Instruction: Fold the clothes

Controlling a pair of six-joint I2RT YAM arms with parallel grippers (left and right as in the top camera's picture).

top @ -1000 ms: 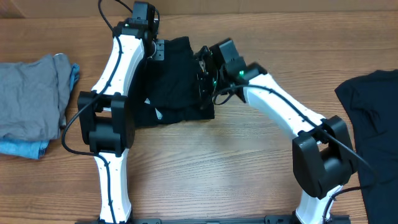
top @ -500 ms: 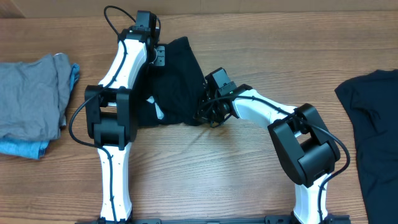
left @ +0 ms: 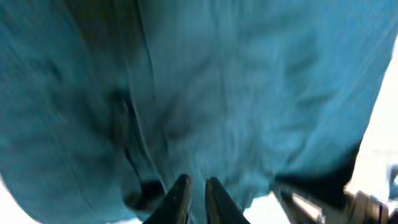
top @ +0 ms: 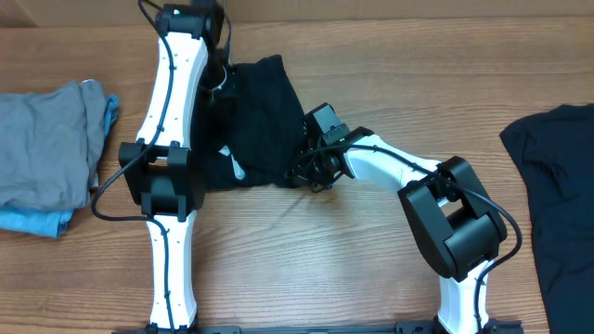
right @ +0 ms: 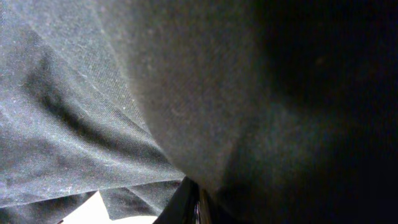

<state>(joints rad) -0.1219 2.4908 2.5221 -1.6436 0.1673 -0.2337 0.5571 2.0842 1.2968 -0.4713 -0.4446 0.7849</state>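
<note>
A black garment [top: 260, 121] lies bunched and partly folded at the table's middle back, with a small white patch near its left side. A second black garment [top: 557, 186] lies spread at the right edge. My left gripper [top: 221, 83] hangs over the folded garment's upper left edge. In the left wrist view my left gripper [left: 194, 183] has its jaws a narrow slit apart, with cloth [left: 236, 93] beyond and nothing pinched. My right gripper [top: 299, 174] sits at the garment's lower right corner. In the right wrist view my right gripper [right: 198, 190] is shut, and dark cloth [right: 186, 93] drapes over its tips.
A grey garment [top: 46, 139] lies on a light-blue one [top: 37, 221] at the left edge. Bare wooden tabletop [top: 316, 250] runs along the front between the two arm bases.
My left arm has risen a little and its jaws have parted slightly. My right gripper swept down to the garment's lower right corner, narrowing the cloth, then stayed.
</note>
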